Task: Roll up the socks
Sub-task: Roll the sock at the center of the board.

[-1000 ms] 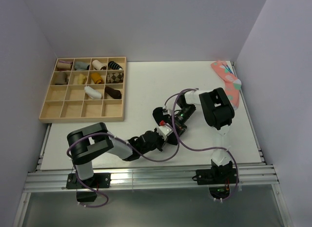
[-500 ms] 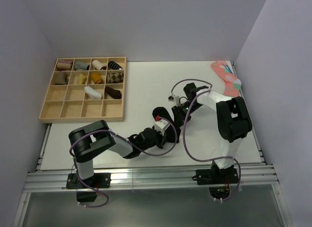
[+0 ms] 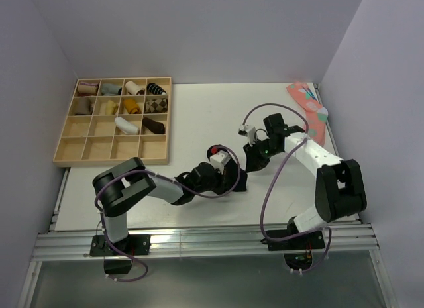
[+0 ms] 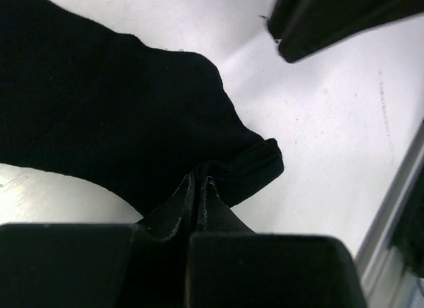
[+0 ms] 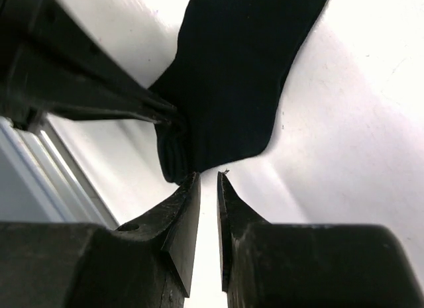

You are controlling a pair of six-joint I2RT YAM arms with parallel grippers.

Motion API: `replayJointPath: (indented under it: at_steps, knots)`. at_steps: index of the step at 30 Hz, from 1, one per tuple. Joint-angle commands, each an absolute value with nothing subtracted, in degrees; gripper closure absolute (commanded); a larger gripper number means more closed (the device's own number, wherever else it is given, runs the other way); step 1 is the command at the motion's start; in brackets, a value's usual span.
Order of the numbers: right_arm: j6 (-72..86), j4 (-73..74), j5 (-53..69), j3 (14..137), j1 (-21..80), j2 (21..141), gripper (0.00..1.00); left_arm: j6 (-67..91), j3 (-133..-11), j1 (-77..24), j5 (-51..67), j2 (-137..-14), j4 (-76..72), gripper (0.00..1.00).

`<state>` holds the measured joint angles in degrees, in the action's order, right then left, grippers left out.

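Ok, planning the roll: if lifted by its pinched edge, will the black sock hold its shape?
Probably not: the black sock lies flat and bunches where the left hand pinches it, so floppy. Thin, so likely light; it should drag, not roll.

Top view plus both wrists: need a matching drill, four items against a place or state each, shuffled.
Items
1. left tool
2. right tool
3. pink sock
4. wooden tray

Places or states
a. far right corner of the table
b. slightly parted, empty, near the black sock
c. far left of the table
d. shut on the black sock's edge

Pairs: 1-d, 2-b, 3-a, 4-c
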<state>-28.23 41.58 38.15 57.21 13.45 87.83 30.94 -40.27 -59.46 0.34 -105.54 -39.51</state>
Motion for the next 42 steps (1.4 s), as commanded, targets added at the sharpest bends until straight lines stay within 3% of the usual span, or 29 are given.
replayJointPath:
  at_steps: [1,13,24,42]
  knots:
    - [-33.4,37.9,36.5,54.4,13.1,82.4,0.76,35.2,-40.2,-57.0,6.2,-107.5,-31.8,1.0]
    - [-50.1,38.7,41.9,48.3,15.0,73.6,0.74,40.0,-45.6,-52.1,17.7,-113.2,-25.5,1.0]
    - [-58.2,36.4,36.7,38.7,25.6,65.6,0.69,42.3,-48.5,-50.5,24.0,-116.0,-21.6,1.0]
    - [-59.1,24.5,26.4,33.5,33.7,69.2,0.72,41.8,-50.8,-49.2,27.0,-118.8,-19.3,1.0]
